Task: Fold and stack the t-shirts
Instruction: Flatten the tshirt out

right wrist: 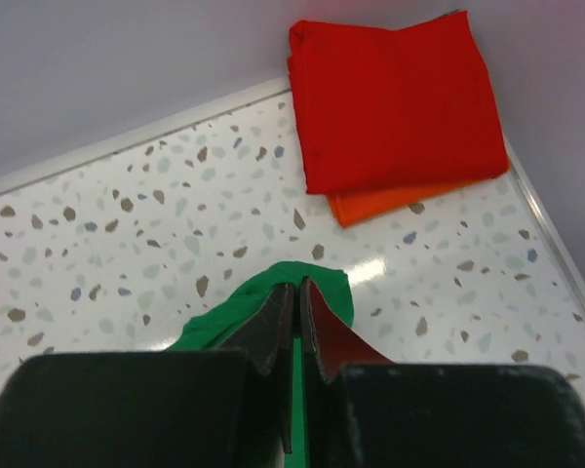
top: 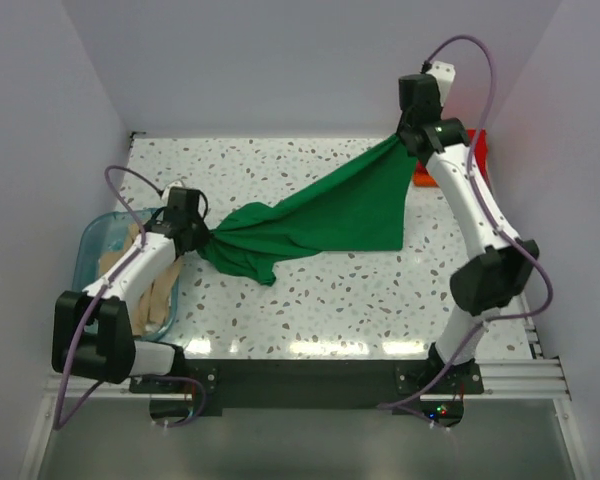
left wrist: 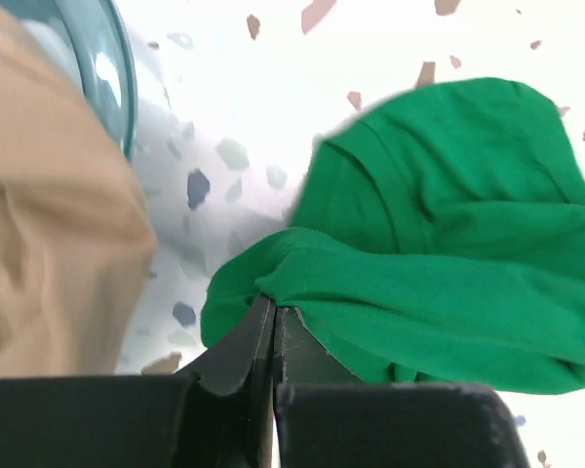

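Note:
The bright green t-shirt [top: 325, 222] is stretched across the table between both grippers. My left gripper [top: 202, 238] is shut on its bunched left end, beside the bin; the left wrist view shows the green cloth [left wrist: 439, 263] pinched at the fingertips [left wrist: 273, 307]. My right gripper [top: 408, 140] is shut on the shirt's far right corner and holds it up; the right wrist view shows the green cloth [right wrist: 322, 292] between the jaws. The red t-shirt [right wrist: 395, 97] lies folded on the folded orange t-shirt [right wrist: 370, 207] at the back right corner. The beige t-shirt [top: 145, 275] lies crumpled in the bin.
A translucent teal plastic bin [top: 92, 240] stands at the left edge, with its rim [left wrist: 112, 68] close to my left gripper. White walls close in the table at the back and both sides. The red and orange stack [top: 477, 150] lies behind my right arm.

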Controlling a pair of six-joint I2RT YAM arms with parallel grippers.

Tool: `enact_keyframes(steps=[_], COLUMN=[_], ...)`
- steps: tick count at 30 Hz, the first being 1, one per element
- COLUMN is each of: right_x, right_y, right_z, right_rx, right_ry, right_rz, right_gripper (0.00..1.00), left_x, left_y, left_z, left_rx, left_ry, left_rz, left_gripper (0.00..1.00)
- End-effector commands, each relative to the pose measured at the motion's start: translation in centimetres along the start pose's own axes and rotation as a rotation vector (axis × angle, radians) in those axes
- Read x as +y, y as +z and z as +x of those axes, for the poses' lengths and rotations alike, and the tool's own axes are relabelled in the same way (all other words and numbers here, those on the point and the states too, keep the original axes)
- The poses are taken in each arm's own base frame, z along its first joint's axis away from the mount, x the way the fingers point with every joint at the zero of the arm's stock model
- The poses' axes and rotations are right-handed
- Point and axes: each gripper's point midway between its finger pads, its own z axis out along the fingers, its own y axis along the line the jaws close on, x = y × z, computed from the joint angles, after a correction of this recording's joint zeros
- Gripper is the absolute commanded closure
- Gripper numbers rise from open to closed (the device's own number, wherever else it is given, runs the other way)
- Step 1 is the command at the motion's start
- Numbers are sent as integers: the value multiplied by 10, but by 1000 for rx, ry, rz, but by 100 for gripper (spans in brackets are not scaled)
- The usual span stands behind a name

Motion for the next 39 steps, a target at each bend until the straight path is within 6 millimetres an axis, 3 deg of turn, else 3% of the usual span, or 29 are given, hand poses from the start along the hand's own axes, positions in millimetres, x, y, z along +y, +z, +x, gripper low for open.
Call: enact_keyframes(steps=[1,2,3,4,5,6,7,9,10,11,12,13,14,16,17,18,19,20,22,23,24,25,26,29,32,39], right_x=[11,18,24,30,42,46,48,47,45,40,39,37,26,27,16,12,12,2,-3,-8,-9,-7,-11,-12,-12,-8], right_y=[39,49,51,67,65,67,69,67,54,55,50,46,32,20,10,3,0,1,-13,-15,-21,-22,-22,-23,-24,-23], right_z=[-22,-21,-34,-22,-30,-28,-22,-8,-15,7,14,18,36,46,72,80,86,119,124,147,150,152,171,193,212,227], right_rx=[-10,2,-21,11,7,19,38,80,63,109,122,119,145,136,171,175,168,223,203,242,237,226,258,292,322,341], right_ry=[-2,4,27,8,18,11,4,-9,5,-17,-11,1,-2,41,36,47,60,45,80,75,96,110,104,99,96,79], right_rz=[22,12,-11,-12,-67,-80,-84,-99,-115,-112,-127,-139,-146,-208,-208,-219,-236,-219,-249,-252,-272,-289,-283,-291,-300,-309], right_gripper=[100,100,97,89,80,61,52,37,34,31,29,29,29,30,30,30,30,31,31,31,31,31,31,31,32,33], left_x=[-9,-12,-19,-24,-29,-34,-37,-37,-36,-39,-33,-34,-43,-35,-38,-29,-26,-28,-25,-36,-37,-41,-48,-58,-57,-39], left_y=[10,11,10,8,6,-1,-4,-10,-12,-14,-14,-15,-18,-17,-19,-17,-16,-16,-12,-13,-11,-10,-12,-11,-6,13], left_z=[-28,-32,-39,-42,-46,-46,-45,-33,-27,-18,-2,7,23,45,58,69,76,80,95,95,105,106,110,111,110,99], left_rx=[-3,-5,-12,-17,-32,-38,-47,-44,-39,-31,-20,-15,-4,6,20,27,30,21,35,24,50,52,55,42,30,-27], left_ry=[1,1,-2,-3,-8,-5,-4,-19,-20,-10,-16,-8,21,16,32,11,6,0,-12,-17,-9,-5,10,25,18,4], left_rz=[27,33,62,81,105,147,176,218,225,239,226,229,250,208,215,192,185,196,209,259,269,277,293,297,265,101], left_gripper=[99,93,84,60,49,39,36,34,34,34,35,35,36,39,40,42,43,44,44,43,41,40,39,36,36,40])
